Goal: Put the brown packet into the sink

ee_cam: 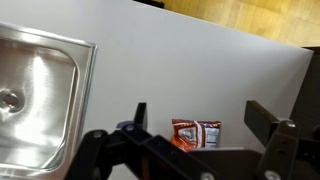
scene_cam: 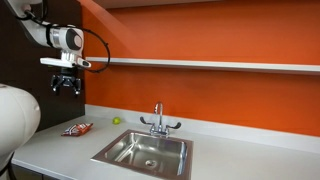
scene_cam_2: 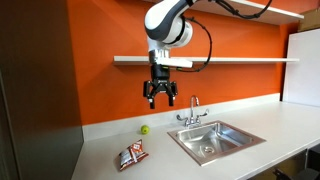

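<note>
End effector (ee_cam: 200, 115) fills the bottom of the wrist view: fingers (ee_cam: 140, 112) spread wide, nothing between them but bare table (ee_cam: 180, 60) and the packet (ee_cam: 197, 133). Empty grip. In both exterior views it hangs high over the table, pointing down, jaws apart (scene_cam: 66, 88) (scene_cam_2: 160, 97), well clear of everything.

Packet lies flat on the table, outside the sink. In the wrist view it shows between the fingers, with the sink (ee_cam: 40, 90) off at the left edge of the view. In both exterior views it is well apart from the sink rim (scene_cam: 100, 155) (scene_cam_2: 178, 135), toward the left of the table (scene_cam: 77, 129) (scene_cam_2: 132, 155).

Small yellow-green ball (scene_cam: 116, 121) (scene_cam_2: 144, 129) sits farther back, near the wall, between packet and faucet (scene_cam: 158, 120) (scene_cam_2: 193, 110). Not touching either.

Shelf (scene_cam: 200, 64) (scene_cam_2: 230, 59) runs along the orange wall (scene_cam: 200, 95) above the faucet.
</note>
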Robot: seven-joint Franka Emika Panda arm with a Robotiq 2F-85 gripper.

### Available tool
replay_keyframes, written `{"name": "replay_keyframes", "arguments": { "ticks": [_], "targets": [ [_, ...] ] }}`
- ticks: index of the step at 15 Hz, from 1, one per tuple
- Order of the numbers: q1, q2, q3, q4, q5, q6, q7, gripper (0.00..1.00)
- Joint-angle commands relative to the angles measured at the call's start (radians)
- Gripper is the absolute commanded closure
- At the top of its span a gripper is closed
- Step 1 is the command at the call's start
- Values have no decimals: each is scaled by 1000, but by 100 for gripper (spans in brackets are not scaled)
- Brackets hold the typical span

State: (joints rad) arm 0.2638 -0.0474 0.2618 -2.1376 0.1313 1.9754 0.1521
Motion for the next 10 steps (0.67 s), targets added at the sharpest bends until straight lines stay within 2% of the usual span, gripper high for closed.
{"name": "replay_keyframes", "arguments": {
  "ticks": [1, 10],
  "targets": [
    [16, 90, 19, 18, -17, 79, 26, 0],
    [70, 281, 17, 67, -74, 236, 32, 0]
  ]
}}
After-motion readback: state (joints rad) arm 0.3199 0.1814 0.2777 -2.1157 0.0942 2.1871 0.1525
